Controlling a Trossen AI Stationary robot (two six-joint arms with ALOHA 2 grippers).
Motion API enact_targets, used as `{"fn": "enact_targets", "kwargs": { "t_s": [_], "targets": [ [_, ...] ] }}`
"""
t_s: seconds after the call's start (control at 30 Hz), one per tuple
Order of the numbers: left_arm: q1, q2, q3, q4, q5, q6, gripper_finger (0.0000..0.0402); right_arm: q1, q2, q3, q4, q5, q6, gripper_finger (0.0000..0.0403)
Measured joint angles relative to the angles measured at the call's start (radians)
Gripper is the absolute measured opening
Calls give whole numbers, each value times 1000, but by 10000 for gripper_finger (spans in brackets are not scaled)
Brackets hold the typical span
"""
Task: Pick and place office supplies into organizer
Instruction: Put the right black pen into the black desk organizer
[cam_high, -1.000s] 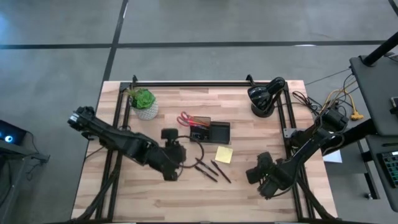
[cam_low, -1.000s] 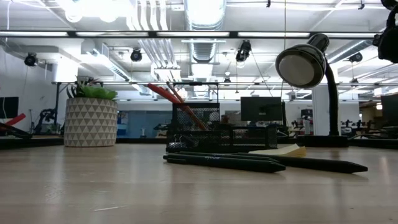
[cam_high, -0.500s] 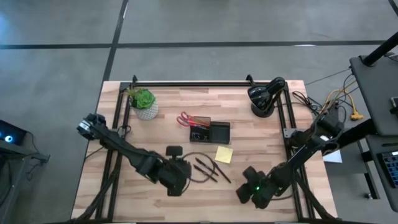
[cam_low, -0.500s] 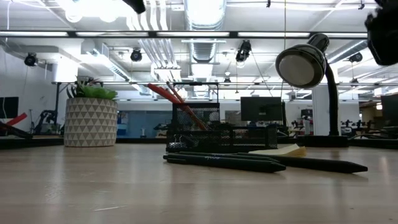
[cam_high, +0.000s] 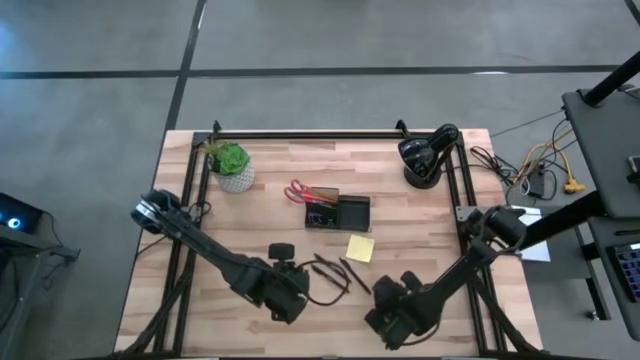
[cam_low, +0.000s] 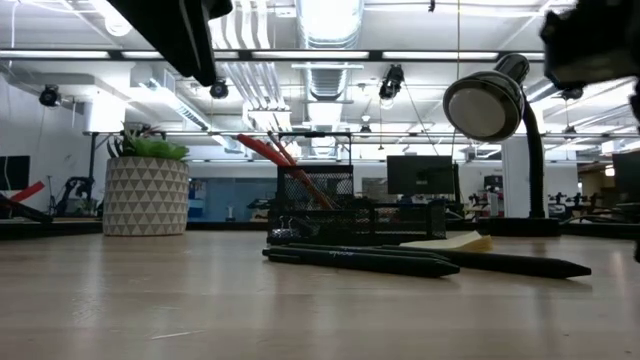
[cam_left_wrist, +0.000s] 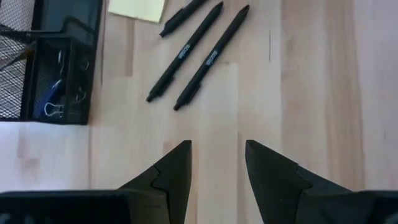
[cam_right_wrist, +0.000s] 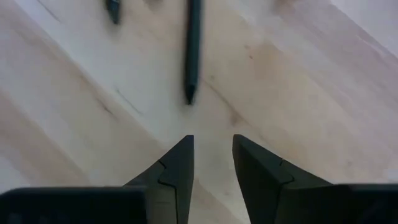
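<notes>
Thin black pens (cam_high: 338, 272), three of them, lie loose and nearly parallel on the pale wooden counter (cam_high: 250, 215), just in front of the small dark two-compartment desk organizer (cam_high: 338, 211) near the counter's middle; we judge they are the next items to go in. A square yellow sticky-note pad (cam_high: 361, 247) lies flat between the pens and the organizer, also not yet stowed. Red-handled scissors (cam_high: 298, 190) lean out of the organizer's mesh side, apparently already placed, and small clips (cam_left_wrist: 55, 109) show inside it in the left wrist view. The left tool (cam_high: 283, 293) hangs above the counter just short of the pens, fingers spread with nothing between them, aimed along the pens' length, which suits a pinch across a barrel. The right tool (cam_high: 388, 318) hovers at the front right of the pens, its fingers also parted and empty, one pen tip just ahead of them. A green potted plant (cam_high: 232, 165) and a black desk lamp (cam_high: 425, 155) stand at the back, clear of the work.
</notes>
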Motion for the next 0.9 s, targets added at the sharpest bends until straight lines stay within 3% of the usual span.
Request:
{"fn": "enact_targets", "kwargs": {
  "t_s": [0.23,0.37,0.57,0.9],
  "targets": [
    [17,-25,-15,25,5,-2,134,-57,-6,29,-17,-22,20,93],
    [27,-31,-15,62,57,-1,134,-117,-6,34,-26,-107,-39,92],
    [47,-44,-28,66,139,-1,134,-200,-6,80,-28,-134,-192,128],
    [52,-155,-77,90,164,-73,134,-351,2,123,-25,-165,-394,173]
  ]
}}
